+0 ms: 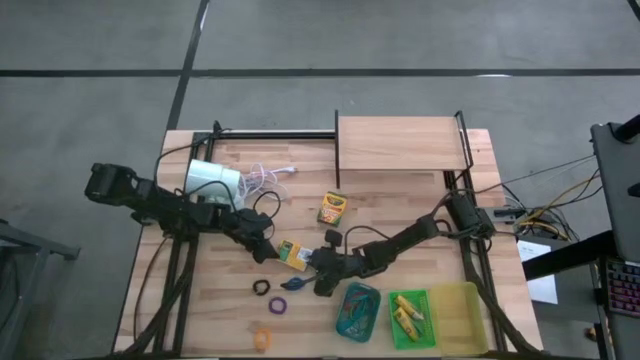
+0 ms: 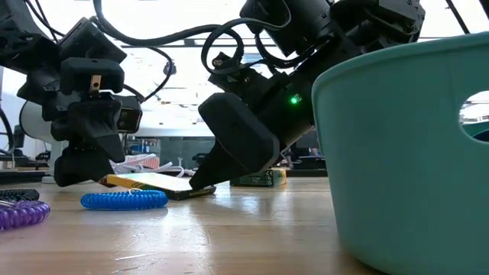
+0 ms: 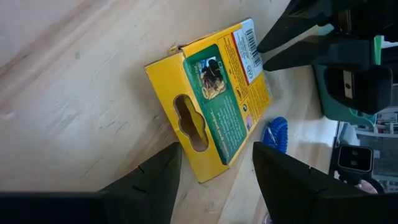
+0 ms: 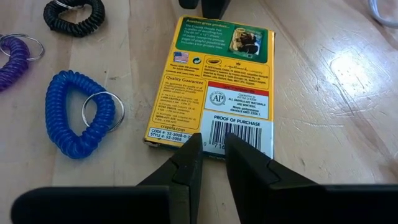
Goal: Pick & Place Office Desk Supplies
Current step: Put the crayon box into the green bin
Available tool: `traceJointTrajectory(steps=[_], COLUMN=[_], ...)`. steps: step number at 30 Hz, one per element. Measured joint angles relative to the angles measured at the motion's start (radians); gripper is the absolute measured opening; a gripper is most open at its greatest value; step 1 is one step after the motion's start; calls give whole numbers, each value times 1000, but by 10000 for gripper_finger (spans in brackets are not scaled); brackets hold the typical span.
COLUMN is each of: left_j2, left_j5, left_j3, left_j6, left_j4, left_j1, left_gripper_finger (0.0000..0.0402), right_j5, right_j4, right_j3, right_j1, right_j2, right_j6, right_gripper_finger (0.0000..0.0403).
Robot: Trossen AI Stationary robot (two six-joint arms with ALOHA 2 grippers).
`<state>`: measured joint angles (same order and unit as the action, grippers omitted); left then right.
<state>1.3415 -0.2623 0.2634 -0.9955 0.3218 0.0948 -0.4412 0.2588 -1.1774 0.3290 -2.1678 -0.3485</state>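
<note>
Flat on the table, the crayon box [image 4: 212,87] is lying lengthwise between both grippers: right gripper [image 4: 213,155] narrowly parted at its barcode end, left gripper [image 3: 214,168] about half open at the opposite end.

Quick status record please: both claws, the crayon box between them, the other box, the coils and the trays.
left claw: open, fingers astride one end of the flat crayon box
right claw: narrow gap, tips at the box's barcode end; grip not clear
second crayon box: lies apart, nearer the shelf
blue coil: on table beside the flat box
purple coil, black coil: loose on table
teal tray: holds items
</note>
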Motion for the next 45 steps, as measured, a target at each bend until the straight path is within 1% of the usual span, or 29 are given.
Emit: traceJointTrajectory(steps=[4, 9, 12, 18, 28, 34, 40, 45], left_j2=[20, 114, 142, 149, 148, 147, 147, 147], left_j5=[4, 0, -8, -27, -16, 4, 8, 11], left_j3=[0, 12, 39, 84, 91, 92, 92, 92], left_j6=[0, -10, -7, 57, 60, 60, 58, 56], left_j4=[8, 54, 47, 25, -5, -10, -10, -9], left_j1=[0, 0, -1, -1, -1, 0, 0, -1], left_gripper_finger=[204, 203, 203, 203, 202, 184, 152, 129], right_j5=[0, 0, 0, 0, 0, 0, 0, 0], right_j4=[0, 0, -1, -1, -1, 0, 3, 3], right_j3=[0, 0, 0, 0, 0, 0, 0, 0], right_j1=[0, 0, 0, 0, 0, 0, 0, 0], right_j2=[0, 0, 0, 0, 0, 0, -1, -1], right_j6=[0, 0, 0, 0, 0, 0, 0, 0], right_gripper_finger=[64, 65, 63, 62, 62, 63, 68, 63])
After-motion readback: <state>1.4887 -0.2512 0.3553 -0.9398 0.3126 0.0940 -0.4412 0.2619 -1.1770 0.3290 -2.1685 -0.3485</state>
